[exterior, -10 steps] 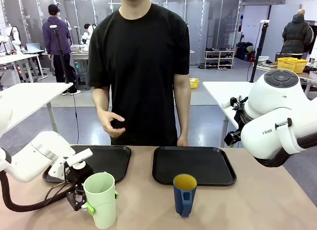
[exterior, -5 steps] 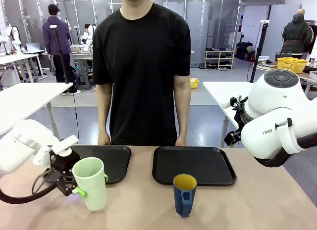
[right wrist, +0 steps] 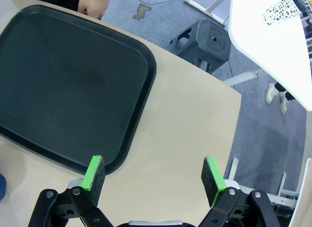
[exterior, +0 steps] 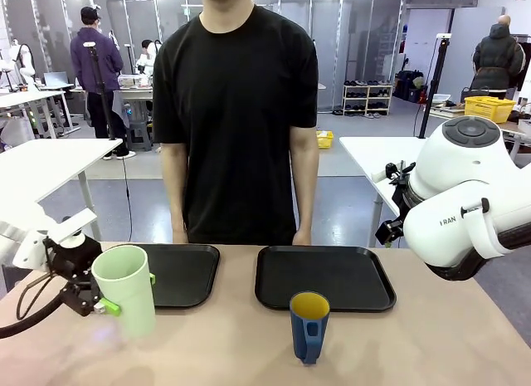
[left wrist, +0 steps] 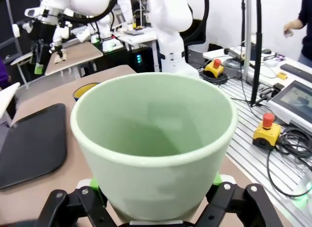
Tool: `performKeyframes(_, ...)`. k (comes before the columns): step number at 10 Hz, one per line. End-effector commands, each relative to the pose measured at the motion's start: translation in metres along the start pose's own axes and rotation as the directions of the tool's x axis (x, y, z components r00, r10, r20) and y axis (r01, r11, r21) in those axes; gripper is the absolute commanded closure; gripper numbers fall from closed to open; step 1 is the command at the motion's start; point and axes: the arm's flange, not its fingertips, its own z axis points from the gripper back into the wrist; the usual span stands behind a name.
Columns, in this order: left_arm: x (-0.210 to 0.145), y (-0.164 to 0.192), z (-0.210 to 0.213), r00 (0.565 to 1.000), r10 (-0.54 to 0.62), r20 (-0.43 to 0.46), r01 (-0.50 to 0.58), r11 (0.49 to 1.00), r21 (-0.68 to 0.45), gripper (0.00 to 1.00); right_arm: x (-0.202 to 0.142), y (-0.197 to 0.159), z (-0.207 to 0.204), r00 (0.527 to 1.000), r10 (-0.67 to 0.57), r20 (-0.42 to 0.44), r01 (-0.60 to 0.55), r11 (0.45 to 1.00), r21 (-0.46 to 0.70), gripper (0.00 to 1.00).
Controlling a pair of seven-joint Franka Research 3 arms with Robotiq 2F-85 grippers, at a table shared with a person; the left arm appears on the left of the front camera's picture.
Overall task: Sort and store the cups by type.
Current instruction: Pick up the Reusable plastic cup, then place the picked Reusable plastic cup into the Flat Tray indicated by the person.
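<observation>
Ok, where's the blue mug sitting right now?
In the front view the blue mug stands upright on the table, just on the robot's side of the right-hand black tray, well apart from the green tumbler at the left.

Robotics lab, by the white benches [exterior: 50,158], yellow-boxed red emergency-stop buttons [left wrist: 266,132], loose black cables [left wrist: 291,139] and glass partition walls [exterior: 348,29].

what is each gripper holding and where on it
The left gripper clamps the tumbler by its side wall, about mid-height. The right gripper is open and empty.
</observation>
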Motion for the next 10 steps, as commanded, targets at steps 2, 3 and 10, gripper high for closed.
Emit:
performKeyframes(2, 0.0012, 0.0085, -0.0051, 1.000, -0.008, 0.006, 0.008, 1.000, -0.016, 0.32, 0.0010, 0.0004, -0.0017, 1.000, 0.013, 0.000, -0.013, 1.000, -0.008, 0.00)
performKeyframes(3, 0.0012, 0.0085, -0.0051, 1.000, -0.008, 0.006, 0.008, 1.000, -0.016, 0.32, 0.0010, 0.0004, -0.0017, 1.000, 0.013, 0.000, -0.013, 1.000, -0.008, 0.00)
performKeyframes(10, 0.0012, 0.0085, -0.0051, 1.000, -0.008, 0.006, 0.008, 1.000, -0.016, 0.32, 0.0010, 0.0004, -0.0017, 1.000, 0.013, 0.000, -0.013, 1.000, -0.008, 0.00)
